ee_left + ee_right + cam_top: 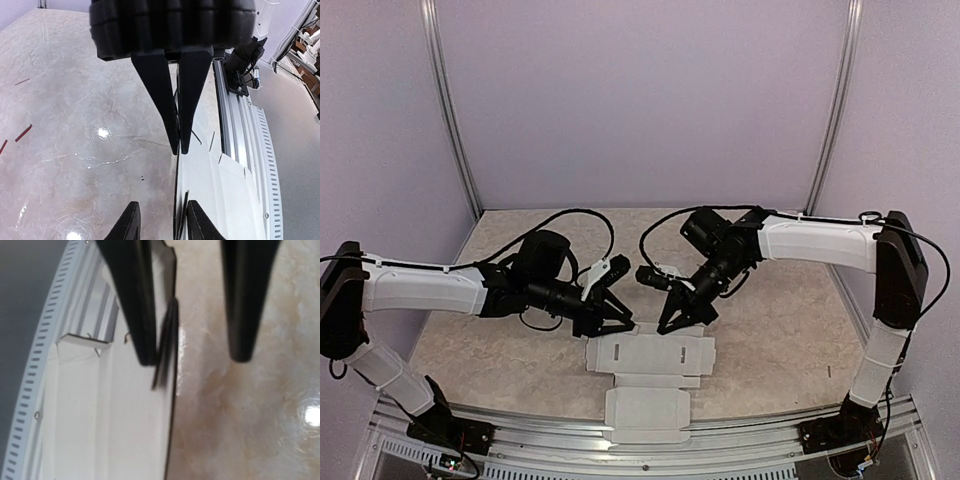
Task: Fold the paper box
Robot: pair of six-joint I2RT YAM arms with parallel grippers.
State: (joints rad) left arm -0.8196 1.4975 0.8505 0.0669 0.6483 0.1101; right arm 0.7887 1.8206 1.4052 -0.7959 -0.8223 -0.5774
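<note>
Nearest you, the left base (pixel 445 430) and right base (pixel 835 435) of the arms sat bolted to the slotted metal rail (pixel 750 437) along the near edge of the table (pixel 790 330).

Task item: the paper box (pixel 650 395) was unfolded, a pale die-cut blank raised at its far edge midway between the bases. Its narrower near panel reached over the rail. Its wider far panel was raised above the marbled table.

Your left claw (pixel 608 326) was at the left end of the blank's far edge, fingers parted, that edge running between them. Your right claw (pixel 682 322) was on the same edge, further right, fingers closed tip to tip. Whether it pinched any card you could not tell. The two claws stood near each other, apart.

Left wrist view: the far edge ran straight up the frame, white card on the rail side, bare table on the other. A thin dark sliver (pixel 185 215) stood along that edge; lifted flap or shadow, you could not tell. Thin red scraps (pixel 23 133) lay on the table well apart from the card, and lamp glare (pixel 102 132) sat on the glossy top.

Black cables (pixel 575 215) looped above both wrists.
</note>
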